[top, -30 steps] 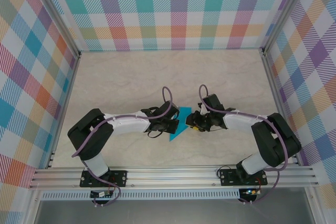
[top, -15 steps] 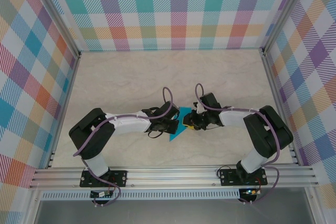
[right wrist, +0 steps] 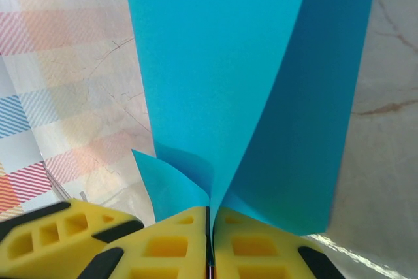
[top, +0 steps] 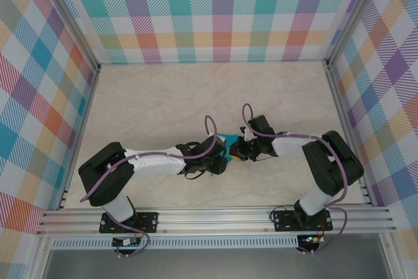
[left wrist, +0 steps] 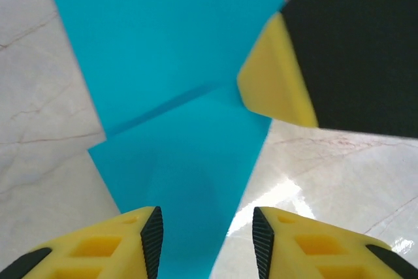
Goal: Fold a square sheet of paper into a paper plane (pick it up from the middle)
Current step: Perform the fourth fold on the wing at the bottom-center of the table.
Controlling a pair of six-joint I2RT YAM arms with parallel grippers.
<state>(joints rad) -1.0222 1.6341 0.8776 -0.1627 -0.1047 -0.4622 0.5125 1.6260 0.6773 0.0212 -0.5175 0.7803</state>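
The teal paper (right wrist: 215, 63) lay on the desk (left wrist: 39, 109), long axis running away from the right tool (right wrist: 210, 217), clenched on its edge; the left tool (left wrist: 208, 233) straddled the near end, jaws apart.

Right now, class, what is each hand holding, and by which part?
The right hand pinches the teal paper by one edge, fingers shut. The left hand is open above it, holding nothing.

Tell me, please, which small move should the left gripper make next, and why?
Probably lift the left gripper slightly away: its jaws stand open over the teal paper, while the right gripper is shut on the paper's edge.
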